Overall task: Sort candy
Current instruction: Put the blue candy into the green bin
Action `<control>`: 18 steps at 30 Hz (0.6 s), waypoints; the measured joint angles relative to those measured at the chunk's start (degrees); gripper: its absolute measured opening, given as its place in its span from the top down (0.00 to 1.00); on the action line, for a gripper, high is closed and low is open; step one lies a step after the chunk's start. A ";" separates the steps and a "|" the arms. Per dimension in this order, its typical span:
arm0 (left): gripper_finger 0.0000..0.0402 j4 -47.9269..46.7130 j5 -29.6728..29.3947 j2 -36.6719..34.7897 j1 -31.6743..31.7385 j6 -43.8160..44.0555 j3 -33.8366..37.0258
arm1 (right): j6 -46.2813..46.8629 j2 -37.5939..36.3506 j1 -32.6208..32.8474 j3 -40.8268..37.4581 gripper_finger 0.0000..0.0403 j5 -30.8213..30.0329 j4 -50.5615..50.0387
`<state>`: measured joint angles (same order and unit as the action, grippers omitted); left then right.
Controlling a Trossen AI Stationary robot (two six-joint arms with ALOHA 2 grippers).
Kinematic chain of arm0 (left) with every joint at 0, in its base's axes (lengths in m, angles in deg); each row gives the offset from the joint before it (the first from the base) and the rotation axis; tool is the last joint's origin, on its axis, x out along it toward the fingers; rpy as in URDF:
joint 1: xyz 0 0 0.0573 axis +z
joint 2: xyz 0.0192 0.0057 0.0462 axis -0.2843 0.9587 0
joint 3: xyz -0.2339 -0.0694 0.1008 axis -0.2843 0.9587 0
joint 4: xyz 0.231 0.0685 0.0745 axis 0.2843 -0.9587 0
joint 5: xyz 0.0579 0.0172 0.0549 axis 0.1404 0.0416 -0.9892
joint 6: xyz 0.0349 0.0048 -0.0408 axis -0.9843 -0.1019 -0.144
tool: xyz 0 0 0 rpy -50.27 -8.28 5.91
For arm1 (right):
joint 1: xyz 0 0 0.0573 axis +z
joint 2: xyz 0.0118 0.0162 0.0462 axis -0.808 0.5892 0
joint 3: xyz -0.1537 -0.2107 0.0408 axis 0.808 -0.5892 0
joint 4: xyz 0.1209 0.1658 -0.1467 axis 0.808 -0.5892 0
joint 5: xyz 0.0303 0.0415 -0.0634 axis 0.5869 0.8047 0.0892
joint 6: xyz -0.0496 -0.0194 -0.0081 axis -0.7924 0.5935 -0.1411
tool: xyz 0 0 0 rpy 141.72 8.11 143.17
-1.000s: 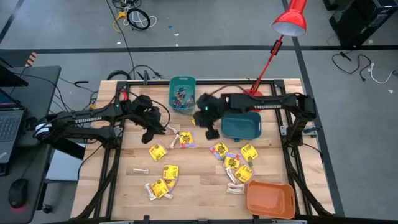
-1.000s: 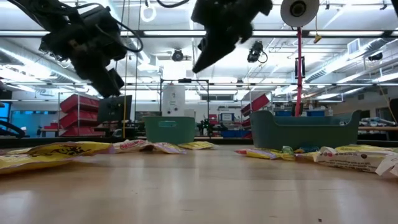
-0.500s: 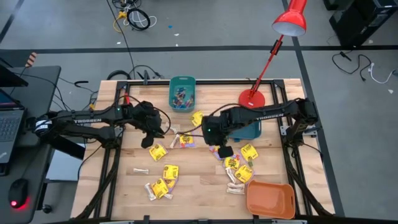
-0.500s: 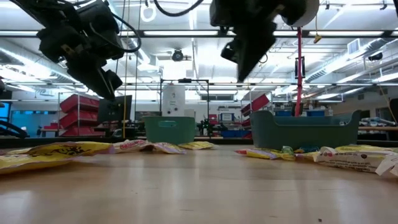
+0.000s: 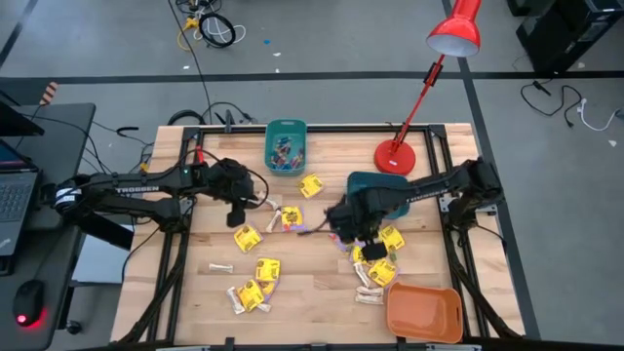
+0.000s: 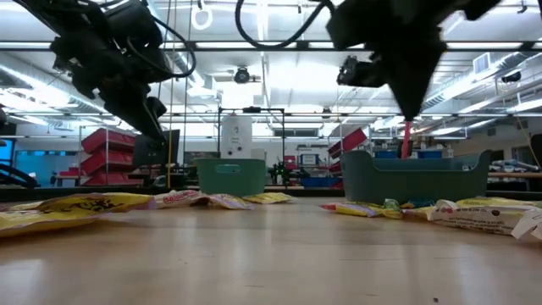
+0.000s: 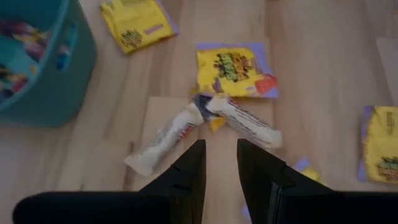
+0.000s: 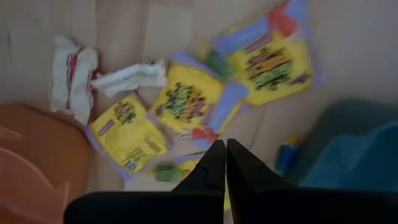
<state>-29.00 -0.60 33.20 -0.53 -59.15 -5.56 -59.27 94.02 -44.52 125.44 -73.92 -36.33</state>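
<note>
Across the table's middle the candy (image 5: 255, 277) lies scattered: flat, light, crinkly packets, likely slippery, so a pinch at a wrapper's edge should serve. Yellow squares with dark print cluster at five o'clock beneath the right gripper (image 8: 225, 163), fingers pressed together and empty. At nine o'clock the left gripper (image 7: 220, 163) hovers, fingers slightly apart on nothing, over two pale sticks (image 7: 239, 121) (crossed, touching a yellow packet). Tiny pieces fill the teal bin (image 5: 286, 129) at twelve.

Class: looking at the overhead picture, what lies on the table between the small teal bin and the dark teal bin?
One yellow packet lies between the small teal bin and the dark teal bin; the high view shows it.
</note>
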 joint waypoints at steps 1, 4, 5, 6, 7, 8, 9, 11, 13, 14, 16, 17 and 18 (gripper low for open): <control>0.77 0.74 -0.28 0.00 0.00 -0.05 0.00 | 1.12 0.02 0.97 -0.57 1.00 -0.68 0.01; 0.77 2.44 -1.11 0.00 0.00 -0.09 0.00 | 5.50 0.02 3.36 -2.50 1.00 -4.27 0.06; 0.77 2.92 -1.25 0.00 0.00 -0.11 0.00 | 7.36 0.02 3.86 -3.16 1.00 -5.85 -0.08; 0.77 3.76 -1.38 0.00 0.00 -0.11 0.00 | 9.05 0.02 4.25 -3.84 1.00 -6.95 -0.13; 0.77 4.47 -1.82 0.00 0.00 -0.13 0.00 | 10.52 0.02 4.50 -4.44 1.00 -7.69 -0.03; 0.77 4.97 -2.49 0.00 0.00 -0.23 0.00 | 12.01 0.02 4.69 -5.07 1.00 -8.55 0.09; 0.77 5.50 -2.89 0.00 0.00 -0.63 0.00 | 13.08 0.02 4.86 -5.90 1.00 -9.32 0.23; 0.77 6.57 -3.60 0.00 0.00 -1.35 0.00 | 14.50 0.02 5.04 -7.79 1.00 -10.21 0.17; 0.77 7.40 -4.12 0.00 0.01 -1.44 0.00 | 14.65 0.02 5.06 -9.67 1.00 -10.33 0.25; 0.77 7.62 -4.23 0.00 0.00 -1.44 0.00 | 14.59 0.02 5.06 -10.70 1.00 -10.33 0.76; 0.77 8.02 -4.29 0.00 0.00 -1.44 0.00 | 14.41 0.02 5.06 -12.99 1.00 -10.37 3.75; 0.77 7.96 -4.29 0.00 0.00 -1.44 0.00 | 14.20 0.02 5.06 -14.02 1.00 -10.62 5.41; 0.77 7.93 -4.29 0.00 0.00 -1.44 0.00 | 13.89 0.02 5.07 -14.89 1.00 -11.33 6.83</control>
<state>-21.07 -4.89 33.20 -0.53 -60.59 -5.56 -45.38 94.03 -39.44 110.55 -85.25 -29.50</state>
